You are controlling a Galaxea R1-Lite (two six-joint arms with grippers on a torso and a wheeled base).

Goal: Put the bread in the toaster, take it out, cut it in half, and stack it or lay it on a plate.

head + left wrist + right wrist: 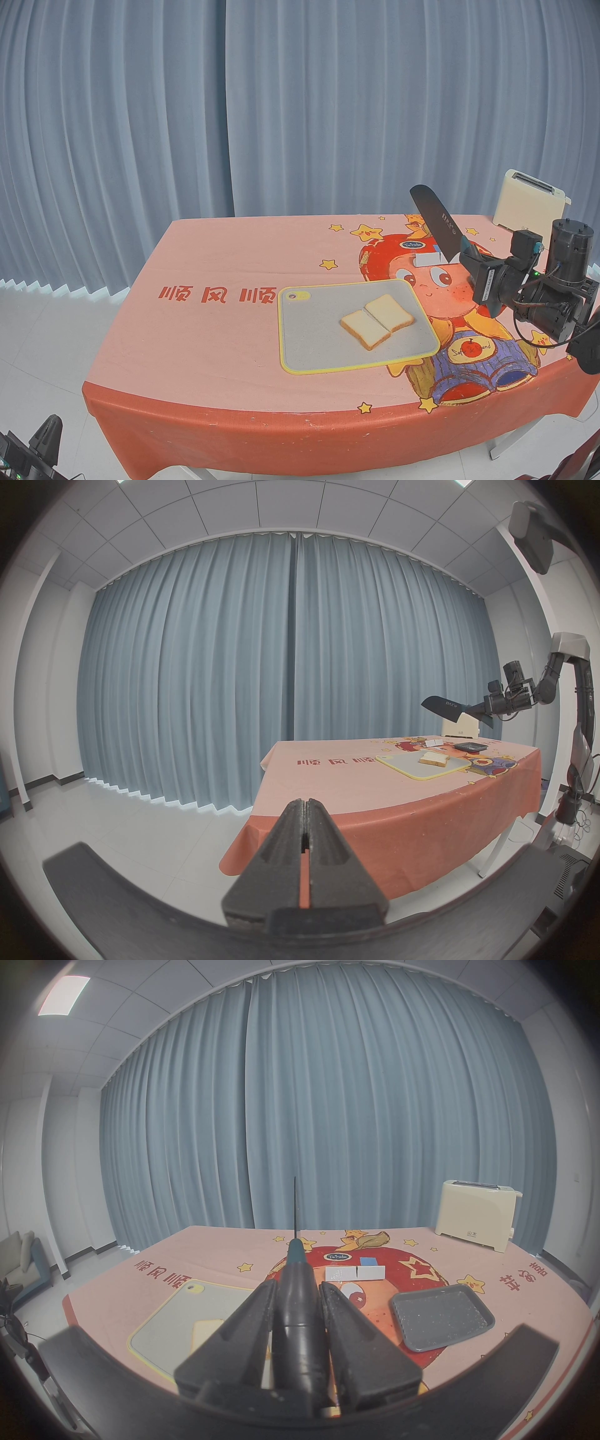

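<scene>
Right gripper (470,257) is clamped on the black handle of a knife (437,220) and holds it in the air above the right side of the bench (219,350). The dark blade slants up and away toward the grey curtain (187,112), with its tip higher than the handle. Left gripper (304,839) hangs low, well off the bench's near left corner, with its fingers pressed almost together and nothing between them.

The bread (365,329) lies cut in two on the grey, yellow-rimmed cutting board (312,340) in the middle of the bench. Its two rectangular halves lie flat side by side with a thin gap between them. The knife is clear of the bread, raised off to the right of the board.

A cream toaster (530,203) stands upright at the far right corner of the bench. A dark grey tray (442,1317) lies flat on the cloth nearer than the toaster, apart from it. A small white box (431,258) lies just beyond the board.
</scene>
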